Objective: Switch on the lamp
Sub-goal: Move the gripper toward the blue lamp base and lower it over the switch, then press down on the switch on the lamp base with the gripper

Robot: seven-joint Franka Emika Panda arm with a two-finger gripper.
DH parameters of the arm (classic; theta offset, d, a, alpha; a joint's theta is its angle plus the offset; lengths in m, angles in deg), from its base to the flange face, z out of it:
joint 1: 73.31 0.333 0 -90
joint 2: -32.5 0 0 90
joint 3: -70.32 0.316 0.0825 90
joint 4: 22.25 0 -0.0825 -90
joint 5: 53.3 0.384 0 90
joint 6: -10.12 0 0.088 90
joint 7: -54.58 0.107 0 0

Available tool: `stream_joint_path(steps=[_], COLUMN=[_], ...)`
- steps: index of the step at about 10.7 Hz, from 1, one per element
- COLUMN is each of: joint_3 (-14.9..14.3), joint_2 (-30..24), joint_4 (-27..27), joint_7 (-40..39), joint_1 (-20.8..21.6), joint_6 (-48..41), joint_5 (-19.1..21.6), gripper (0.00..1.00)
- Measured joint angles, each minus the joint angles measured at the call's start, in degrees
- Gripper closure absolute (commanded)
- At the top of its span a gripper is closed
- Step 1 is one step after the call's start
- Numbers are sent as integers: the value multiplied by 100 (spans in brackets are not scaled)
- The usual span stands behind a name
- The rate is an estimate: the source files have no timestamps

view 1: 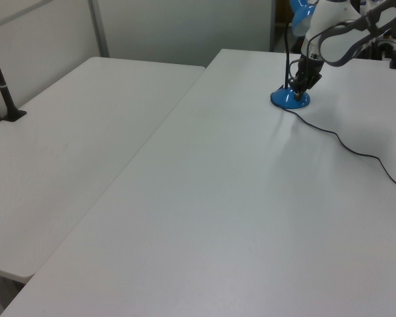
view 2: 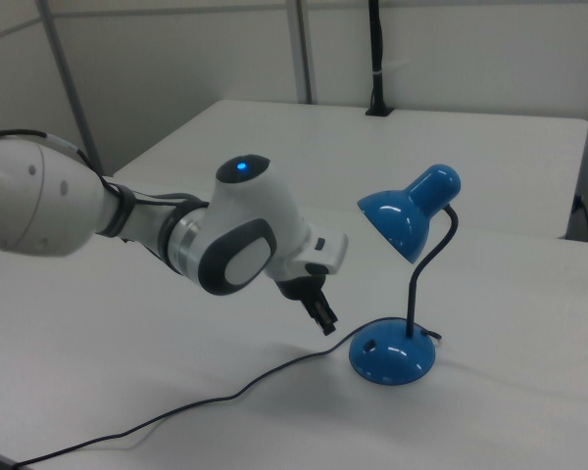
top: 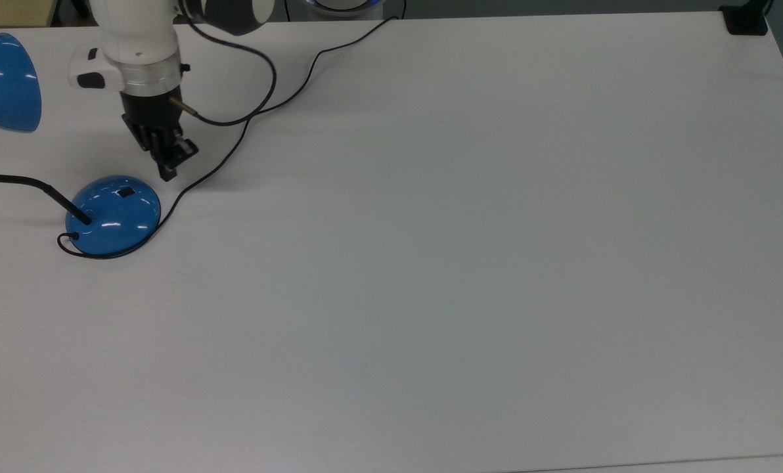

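The lamp stands near the top view's left edge: a glossy blue domed base (top: 112, 215) with a small black switch (top: 126, 192), a black bent neck (top: 30, 184) and a blue shade (top: 4, 82). Its thin black cord (top: 234, 141) runs off to the table's far edge. My gripper (top: 168, 172) hangs just above and to the right of the switch in the top view, fingers shut with nothing held and not touching the base. In the right view the gripper (view 2: 325, 321) sits left of the base (view 2: 392, 354), below the shade (view 2: 407, 217). The left view shows the gripper (view 1: 302, 84) just over the base (view 1: 291, 99).
The cord (view 1: 356, 153) snakes over the white table (top: 464, 263). A black clamp (top: 746, 20) sits on the corner at the top view's upper right. A second white table (view 1: 66, 145) adjoins on the left view's left, with a black post (view 1: 3, 86) on it.
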Motion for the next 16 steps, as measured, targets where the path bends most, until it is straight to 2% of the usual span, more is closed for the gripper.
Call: stream_joint_path(steps=[4, 9, 12, 16], joint_3=[-54, -152, -274, -290], joint_2=[164, 391, 441, 478], joint_4=[4, 28, 127, 153], joint_7=[234, 288, 296, 296], joint_1=[-248, -276, -294, -296], joint_6=[626, 1160, 1186, 1186], joint_5=[0, 0, 0, 0], gripper=[100, 100, 100, 100])
